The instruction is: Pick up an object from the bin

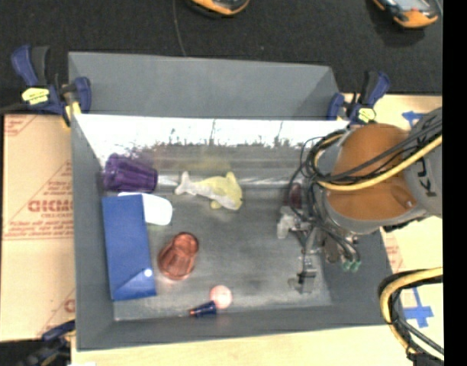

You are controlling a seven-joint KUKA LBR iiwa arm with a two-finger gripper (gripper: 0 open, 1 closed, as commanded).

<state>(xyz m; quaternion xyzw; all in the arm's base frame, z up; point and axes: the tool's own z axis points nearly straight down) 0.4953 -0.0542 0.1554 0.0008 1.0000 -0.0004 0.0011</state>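
A grey metal bin (203, 90) seen from above, with the robot arm reaching in from the right, its orange wrist cover and looped cables over the bin's right side. The gripper (304, 277) hung low over bare floor near the right front corner; whether its jaws were open or closed could not be told, and no thing could be seen in its grasp. Nearest to it, a small dark reddish thing (295, 197) lay just behind the wrist, too hidden to identify. Farther left, near the back wall, lay a pale yellow and white toy animal (216, 190), probably soft and light, likely to give under pressure, best pinched across its narrow body. A translucent red cup (178, 255) lay on its side in the middle left; it looked stiff, light and smooth, apt to roll or slip, so its rim seemed the surest hold. A tall blue box (127, 246) lay along the left wall, touching a white rounded thing (158, 210), likely too wide for a grasp across its flat face. A purple ribbed cup (129, 175) lay in the back left corner, and a small pink ball on a dark stick (220, 296) lay near the front wall
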